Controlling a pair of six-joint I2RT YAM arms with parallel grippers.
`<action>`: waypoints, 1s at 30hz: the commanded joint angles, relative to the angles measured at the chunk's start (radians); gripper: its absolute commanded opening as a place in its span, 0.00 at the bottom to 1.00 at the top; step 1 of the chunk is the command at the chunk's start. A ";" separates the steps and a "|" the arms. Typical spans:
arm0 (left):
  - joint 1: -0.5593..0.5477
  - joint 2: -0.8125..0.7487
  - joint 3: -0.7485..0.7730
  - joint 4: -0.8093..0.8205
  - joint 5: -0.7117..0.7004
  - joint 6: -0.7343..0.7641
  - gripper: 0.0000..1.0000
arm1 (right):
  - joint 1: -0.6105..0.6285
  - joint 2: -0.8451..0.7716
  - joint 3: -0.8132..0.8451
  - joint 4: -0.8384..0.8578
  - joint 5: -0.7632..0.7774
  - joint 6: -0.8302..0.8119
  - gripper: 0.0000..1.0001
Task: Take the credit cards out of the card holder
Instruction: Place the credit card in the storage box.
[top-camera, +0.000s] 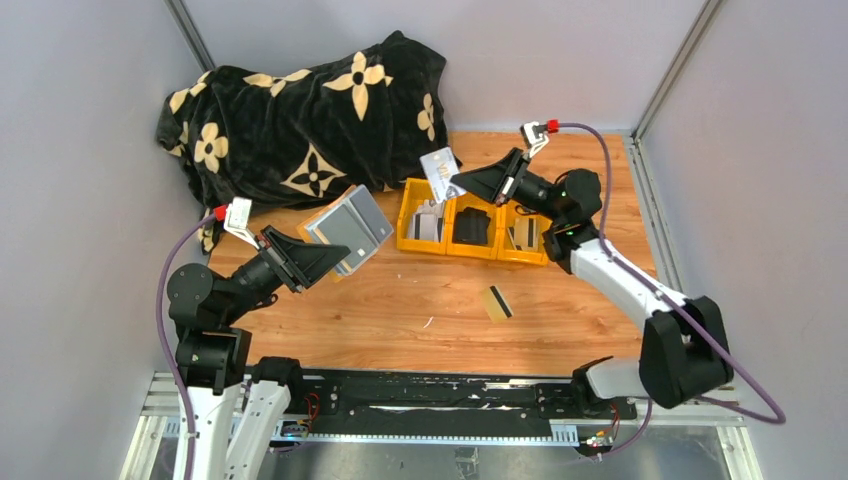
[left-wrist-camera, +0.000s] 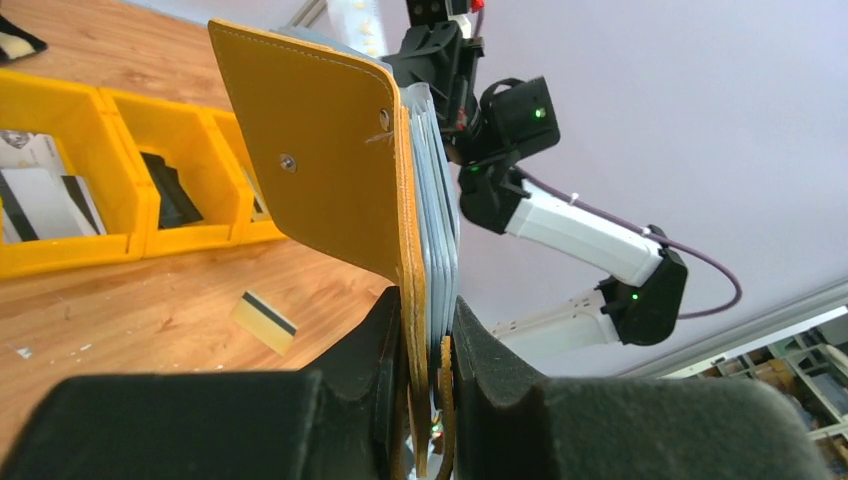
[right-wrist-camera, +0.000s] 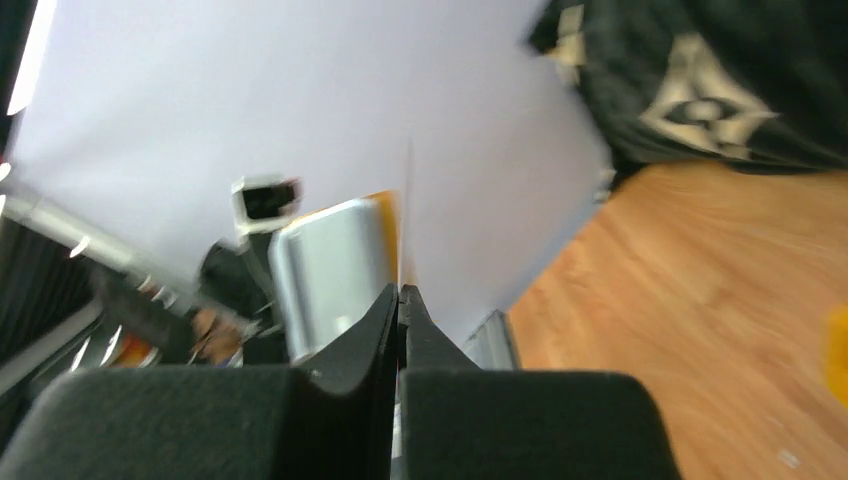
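Left gripper (top-camera: 335, 258) first: it is clamped on the bottom edge of the wallet (top-camera: 348, 226), which I see raised off the table (top-camera: 400, 320) and fanned open, mustard cover underneath, grey inside turned toward the overhead camera. From the left wrist camera the two fingers (left-wrist-camera: 385, 340) squeeze the cover and the stack of clear pockets between them, and the wallet stands straight up out of the jaws.

Over on the other side, the right gripper (top-camera: 458, 182) is pinched tight on a grey-white card (top-camera: 438, 164), held in the air just beyond its tips. On its own wrist camera that card shows only as a thin edge-on line rising from the closed jaws.

Beneath this gripper sits the yellow tray (top-camera: 470, 249) with three compartments: striped pale cards (top-camera: 428, 222) in the one nearest the held card, a black folded thing (top-camera: 472, 228) in the middle, more cards (top-camera: 522, 236) in the far one.

A gold card (top-camera: 498, 303) with a black stripe lies flat on the wood between both grippers, nearer the arm bases, well apart from the wallet. Behind the left gripper a black flowered blanket (top-camera: 300, 120) is heaped against the wall.
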 joint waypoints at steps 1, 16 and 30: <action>0.000 0.003 0.050 -0.005 -0.005 0.068 0.00 | -0.070 -0.097 -0.013 -0.577 0.130 -0.388 0.00; 0.000 -0.001 0.052 0.013 0.025 0.061 0.00 | 0.151 0.351 0.267 -0.908 0.689 -0.541 0.00; -0.002 -0.012 0.073 -0.004 0.047 0.059 0.00 | 0.236 0.625 0.487 -0.958 0.911 -0.492 0.00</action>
